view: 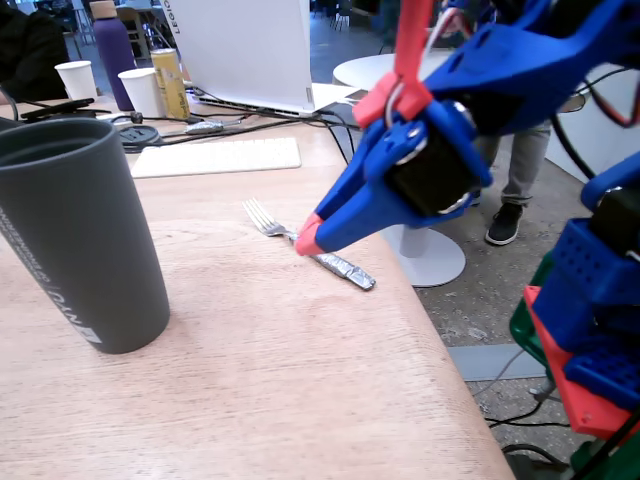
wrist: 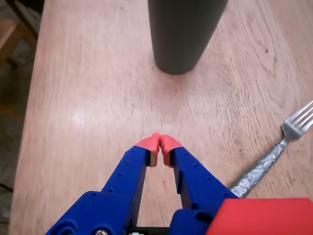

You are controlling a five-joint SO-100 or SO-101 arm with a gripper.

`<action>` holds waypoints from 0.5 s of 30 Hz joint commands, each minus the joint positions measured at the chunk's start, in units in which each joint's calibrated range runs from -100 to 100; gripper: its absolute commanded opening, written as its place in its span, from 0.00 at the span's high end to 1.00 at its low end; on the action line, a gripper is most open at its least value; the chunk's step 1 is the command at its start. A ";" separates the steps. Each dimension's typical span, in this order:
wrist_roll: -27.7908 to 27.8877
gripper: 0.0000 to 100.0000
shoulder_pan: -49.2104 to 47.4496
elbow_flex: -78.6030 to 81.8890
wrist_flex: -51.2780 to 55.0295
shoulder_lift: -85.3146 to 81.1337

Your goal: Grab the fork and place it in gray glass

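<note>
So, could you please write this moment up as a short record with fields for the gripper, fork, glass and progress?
gripper: shut, empty, tips together above bare table
fork: lying flat on the wooden table, to the gripper's right in the wrist view, untouched
gray glass: upright, apart from the fork, ahead of the gripper in the wrist view
progress: fork not yet grasped

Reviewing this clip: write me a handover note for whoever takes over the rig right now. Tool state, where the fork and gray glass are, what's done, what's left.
Tool: shut and empty, pink tips touching, low over bare table.
Fork: lying flat on the table, to the right of the tool in the wrist view, foil-wrapped handle toward the arm, tines pointing away. Not gripped.
Gray glass: upright on the table, apart from the fork; straight ahead of the tool in the wrist view.
Done: nothing yet; the fork is not picked up.
Left: open the tool, shift over to the fork, grasp it, lift, carry it to the glass and drop it in.
</note>
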 commanded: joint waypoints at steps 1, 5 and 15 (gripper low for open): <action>2.20 1.00 0.31 -6.62 -1.05 8.01; 3.91 1.00 1.67 -7.38 -1.22 12.90; 0.44 1.00 32.97 -28.71 -1.14 39.48</action>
